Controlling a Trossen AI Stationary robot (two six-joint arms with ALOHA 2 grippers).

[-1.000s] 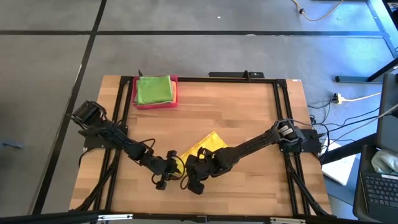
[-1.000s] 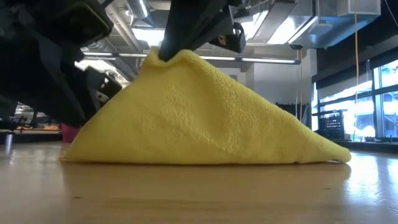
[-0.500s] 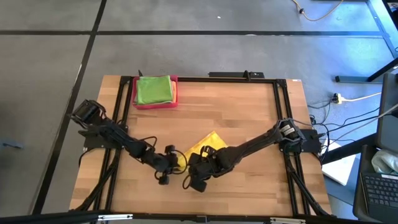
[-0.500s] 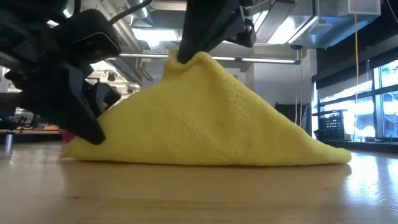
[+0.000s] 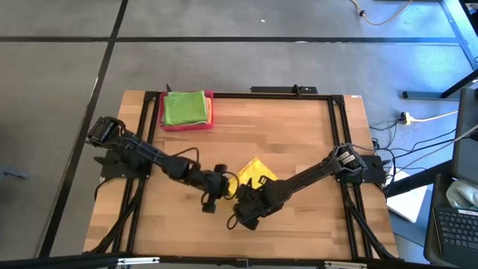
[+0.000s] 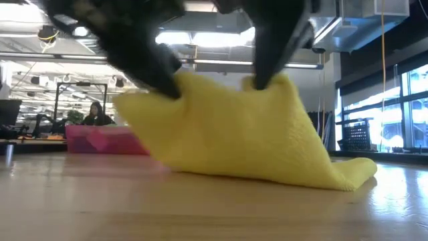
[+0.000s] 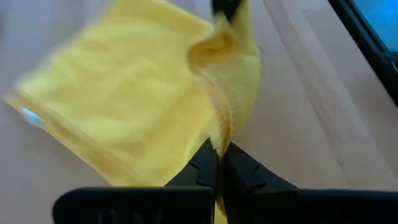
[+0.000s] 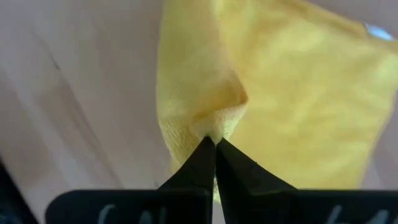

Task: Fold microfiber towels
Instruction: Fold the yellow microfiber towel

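Note:
A yellow microfiber towel (image 5: 256, 174) (image 6: 234, 140) lies mid-table, held up at two places on its near side. My left gripper (image 5: 228, 183) (image 7: 219, 160) is shut on its left raised part. My right gripper (image 5: 246, 196) (image 8: 213, 148) is shut on the other raised part, just to the right. Only the towel's right end (image 6: 351, 175) rests on the wood. A bright green towel (image 5: 184, 107) lies folded on the pink-red tray (image 5: 187, 126) at the far left. My left gripper pinches a bunched fold of the yellow towel (image 7: 217, 134) between its two fingers, coming slanting down from the table's left. That side hangs lifted off the table below the fingers (image 6: 164, 84). My right gripper pinches a puckered bunch of the towel (image 8: 214, 127) between its two fingers, pointing steeply down from above. The cloth hangs from the fingers (image 6: 267, 77) and slopes down to the right end on the table.
The pink-red tray (image 6: 100, 139) stands behind the towel at the far left. Black frame rails (image 5: 334, 127) run along the table's sides and far edge. Bare wood lies near and to the right of the towel. A person sits far off in the room (image 6: 93, 114).
My left gripper has shut on the towel's left part, then risen and gone toward the table's right and far side with it. The towel's left end has lifted off the wood; its right end has stayed down. My right gripper has shifted slightly right, tipping steeper.

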